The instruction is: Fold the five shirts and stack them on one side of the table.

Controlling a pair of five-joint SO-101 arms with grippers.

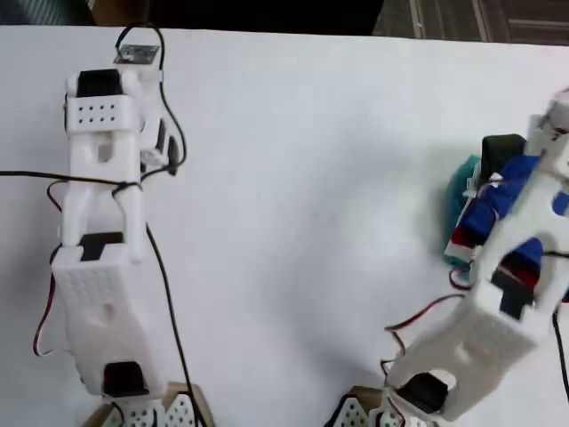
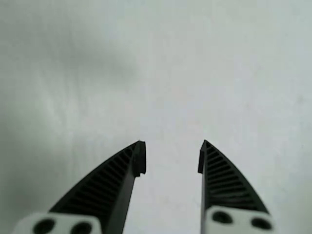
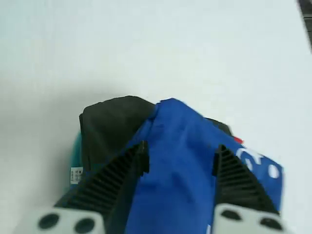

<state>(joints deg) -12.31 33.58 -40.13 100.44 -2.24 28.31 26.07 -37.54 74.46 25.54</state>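
**Item: shirt stack** (image 1: 484, 209). You find it at the right-hand edge of the surface (image 1: 311, 178) as the high view shows it, under the right arm (image 1: 498, 320).
- Top: blue shirt (image 3: 170, 126) with white print, bunched rather than flat.
- Beneath: black shirt (image 3: 112, 126), its corner sticking out past the blue.
- Lower: teal shirt (image 1: 460, 182), showing as a rim on the side facing the middle of the surface.
- A sliver of red cloth (image 1: 464, 238) shows low in the pile.

**Progress.** You can count four colours, but you cannot tell whether a fifth shirt lies hidden among them. All the cloth you see is gathered in this one pile, so the task looks close to done. What probably remains is squaring up the blue top layer, which sits crooked across the black.

**Containers.** The stack rests directly on the surface with nothing around it.

**Right jaws.** They are apart and stand over the blue shirt, one on each side of its raised fold. You cannot tell whether they touch the cloth.

**Left jaws.** They are apart and hold nothing, poised above bare surface. The left arm (image 1: 102, 222) is well apart from the stack.
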